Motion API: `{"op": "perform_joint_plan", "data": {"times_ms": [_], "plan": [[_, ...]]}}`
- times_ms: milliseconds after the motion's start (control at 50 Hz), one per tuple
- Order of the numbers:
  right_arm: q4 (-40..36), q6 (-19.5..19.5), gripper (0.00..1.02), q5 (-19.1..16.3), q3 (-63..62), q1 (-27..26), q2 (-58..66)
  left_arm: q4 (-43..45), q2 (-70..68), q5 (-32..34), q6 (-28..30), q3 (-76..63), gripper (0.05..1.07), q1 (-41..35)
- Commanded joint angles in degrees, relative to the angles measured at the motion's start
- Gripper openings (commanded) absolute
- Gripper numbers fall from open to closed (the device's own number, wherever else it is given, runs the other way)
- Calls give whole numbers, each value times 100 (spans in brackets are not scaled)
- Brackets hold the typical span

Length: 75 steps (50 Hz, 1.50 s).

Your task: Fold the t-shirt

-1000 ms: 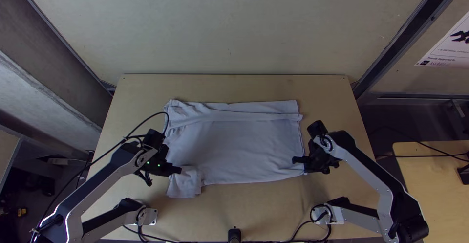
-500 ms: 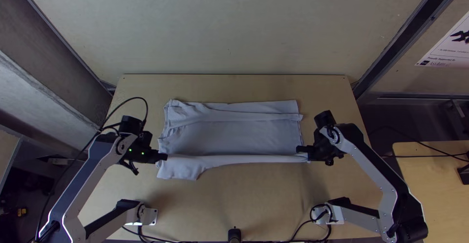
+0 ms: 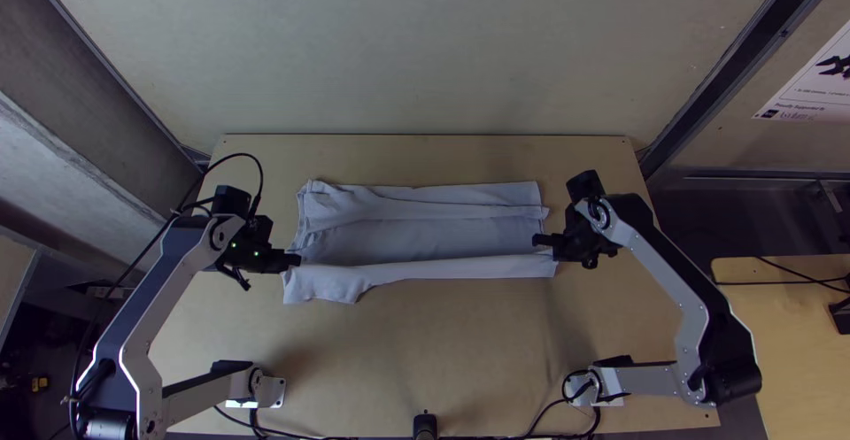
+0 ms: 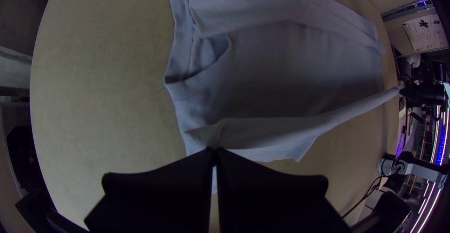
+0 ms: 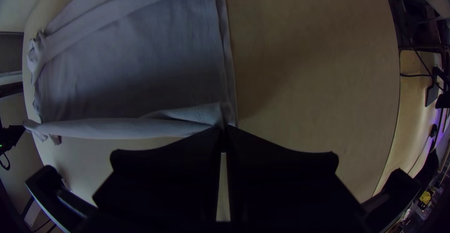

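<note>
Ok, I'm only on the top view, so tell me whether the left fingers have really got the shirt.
Observer: They have. In the left wrist view the left gripper is shut, with the shirt pinched at its tips.
Operator: Now check the right side.
Observer: The right wrist view shows the tips of the right gripper together on cloth, with a narrow slit between its fingers farther back.
Operator: And report on the short edge by the left gripper.
Observer: It isn't flat: in the left wrist view a loose fold gapes there, dark between the layers.
</note>
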Motion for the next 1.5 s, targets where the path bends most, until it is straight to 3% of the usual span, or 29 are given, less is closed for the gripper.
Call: {"op": "perform_joint_plan", "data": {"times_ms": [0,840,1200,1420,1480], "plan": [[52,-44,2,105,323,-100,320,95,311,2,97,340,8,93],[78,-308,2,219,3057,-408,2658,165,3220,2,255,3346,8,216],[122,-343,2,219,3654,-478,3722,174,4433,-86,211,4374,8,137],[448,-299,2,219,3637,-513,4056,675,4846,-113,88,4400,8,137],[553,-299,5,219,3575,-513,4073,763,4925,-121,9,4374,13,128]]}}
